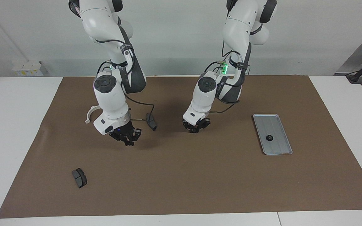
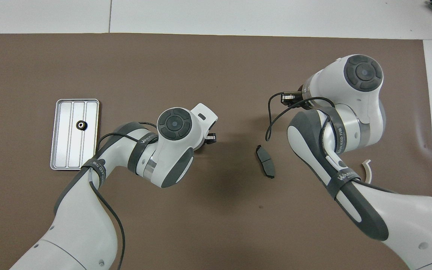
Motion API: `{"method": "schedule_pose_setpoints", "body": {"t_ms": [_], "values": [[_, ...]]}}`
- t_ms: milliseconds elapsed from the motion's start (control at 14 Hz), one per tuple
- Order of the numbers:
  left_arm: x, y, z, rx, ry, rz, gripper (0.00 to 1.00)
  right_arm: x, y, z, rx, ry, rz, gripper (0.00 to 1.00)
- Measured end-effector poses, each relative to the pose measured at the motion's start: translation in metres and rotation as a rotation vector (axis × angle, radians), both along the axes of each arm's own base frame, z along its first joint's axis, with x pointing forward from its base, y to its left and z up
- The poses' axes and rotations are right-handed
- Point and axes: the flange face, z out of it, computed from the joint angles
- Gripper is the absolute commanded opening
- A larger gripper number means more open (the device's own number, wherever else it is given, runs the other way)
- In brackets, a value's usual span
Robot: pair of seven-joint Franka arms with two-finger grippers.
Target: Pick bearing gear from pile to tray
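The left hand (image 1: pixel 195 129) is low over the brown mat (image 1: pixel 181 175) at mid-bench, with a small black bearing gear (image 1: pixel 194 129) showing between its fingertips; whether the fingers have fully clamped on it I cannot tell, though the piece seems to sit in their grip; the right hand (image 1: pixel 127 138) hangs over the mat toward the right arm's end, its fingertips closed on something, moving toward the left arm's side. One bearing gear (image 1: pixel 269 137) already lies in the silver tray (image 1: pixel 281 152) toward the left arm's end; two dark pads remain, one (image 1: pixel 151 121) between the hands, one (image 1: pixel 79 177) farther from the robots; a white half-ring bracket (image 1: pixel 89 113) lies near the right arm. The gear looks tiny, rigid, light and smooth-rimmed, so it may roll or squirt out; I judge a pinch squarely across its rim safest, released low over the tray floor.
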Motion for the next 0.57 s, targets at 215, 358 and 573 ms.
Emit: {"method": "schedule_pose_setpoints", "body": {"t_ms": [215, 358, 573], "values": [[0.0, 0.0, 0.0, 0.0, 0.0, 0.0, 0.15, -0.004, 0.018, 0.002, 0.009, -0.005, -0.02, 0.0], [0.003, 0.003, 0.002, 0.004, 0.004, 0.006, 0.14, -0.01, 0.045, 0.003, 0.022, -0.016, -0.034, 0.0], [0.032, 0.031, 0.021, 0.01, 0.015, 0.055, 0.14, -0.022, 0.082, 0.004, 0.033, -0.016, -0.048, 0.0]]}}
